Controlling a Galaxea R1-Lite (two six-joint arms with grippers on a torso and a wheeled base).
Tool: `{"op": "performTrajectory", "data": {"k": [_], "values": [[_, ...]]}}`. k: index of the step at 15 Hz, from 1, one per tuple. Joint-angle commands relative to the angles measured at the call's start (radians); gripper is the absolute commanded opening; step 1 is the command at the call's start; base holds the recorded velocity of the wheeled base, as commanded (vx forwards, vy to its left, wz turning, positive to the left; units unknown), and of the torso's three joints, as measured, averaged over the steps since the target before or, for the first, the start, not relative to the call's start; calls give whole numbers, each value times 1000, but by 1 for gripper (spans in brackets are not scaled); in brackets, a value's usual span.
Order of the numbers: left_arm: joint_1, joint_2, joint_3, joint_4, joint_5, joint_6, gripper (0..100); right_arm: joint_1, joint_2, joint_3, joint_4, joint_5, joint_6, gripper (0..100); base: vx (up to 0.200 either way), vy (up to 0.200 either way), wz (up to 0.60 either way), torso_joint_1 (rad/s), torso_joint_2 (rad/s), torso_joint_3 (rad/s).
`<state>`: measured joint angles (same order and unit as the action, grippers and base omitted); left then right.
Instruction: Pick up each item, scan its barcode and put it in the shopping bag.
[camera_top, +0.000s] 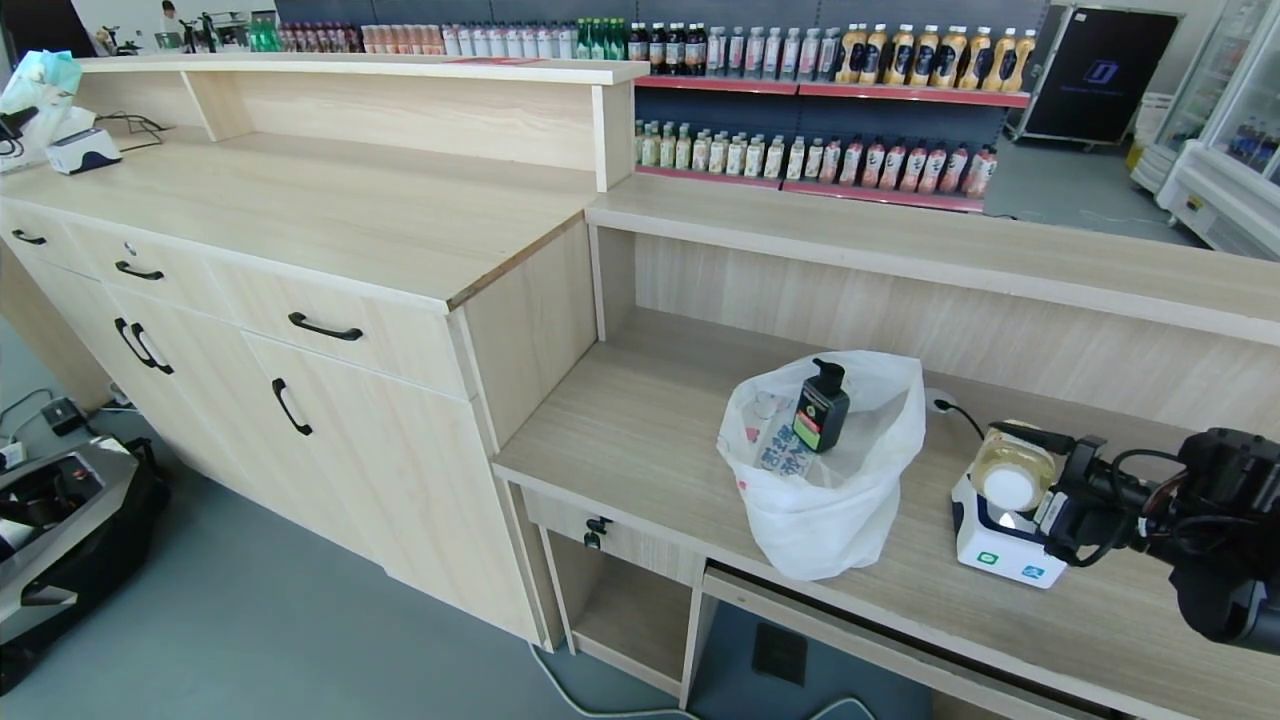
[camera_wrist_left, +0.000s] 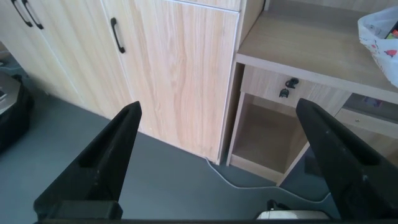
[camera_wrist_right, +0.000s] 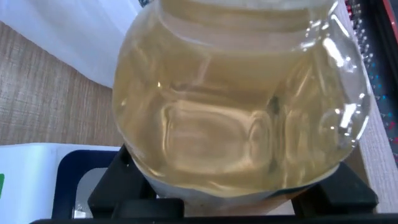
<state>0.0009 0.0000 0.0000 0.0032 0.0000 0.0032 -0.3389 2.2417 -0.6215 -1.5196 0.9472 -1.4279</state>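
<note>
Right tool (camera_top: 1042, 492): closed around a clear bottle (camera_top: 1008, 462) of pale yellow liquid. The bottle lies on its side, white cap towards the counter's front edge. The right wrist view has the bottle's (camera_wrist_right: 239, 118) body across the dark fingers (camera_wrist_right: 127, 183), which grip it from both sides.

Bottle position: directly over the scanner (camera_top: 998, 548), a white box with a blue-framed window on top. Contact between bottle and scanner cannot be judged.

Scanner: sits on the low counter (camera_top: 640, 430) close to the front edge. A black cable (camera_top: 962, 416) runs behind it towards the back wall of the counter.

Shopping bag (camera_top: 822, 505): white plastic, mouth open, upright near the middle of the low counter. It is just beside the scanner on the scanner's left, not touching it.
- Contents: a black pump bottle (camera_top: 822, 406), upright and leaning slightly, rising above the rim.
- Beside it is a clear bottle (camera_top: 782, 442) with blue print, lower in the bag.

Left tool (camera_wrist_left: 217, 109): jaws spread wide, nothing between the two dark fingers (camera_wrist_left: 102, 162). It hangs off the counter, out past its front left corner, over the grey floor (camera_wrist_left: 168, 180). It faces a pale wooden cabinet door (camera_wrist_left: 180, 68) with a black handle. A drawer (camera_wrist_left: 286, 87) below the counter's front edge and an edge of the bag (camera_wrist_left: 379, 28) also show.
</note>
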Motion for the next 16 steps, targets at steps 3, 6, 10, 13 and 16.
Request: {"op": "performTrajectory", "data": {"k": [3,6,10,13,16], "values": [[1,0,0,0,0,0,100,-80,-361,-35,427,-31,247,0,0,0,0,0,0,0],[1,0,0,0,0,0,100,-241,-567,-46,757,-47,274,0,0,0,0,0,0,0],[1,0,0,0,0,0,100,-276,-636,-34,782,-45,454,0,0,0,0,0,0,0],[1,0,0,0,0,0,100,-238,-692,-27,800,-50,578,0,0,0,200,2,1,1],[1,0,0,0,0,0,100,-172,-717,12,809,-113,609,0,0,0,600,-1,2,4]]}}
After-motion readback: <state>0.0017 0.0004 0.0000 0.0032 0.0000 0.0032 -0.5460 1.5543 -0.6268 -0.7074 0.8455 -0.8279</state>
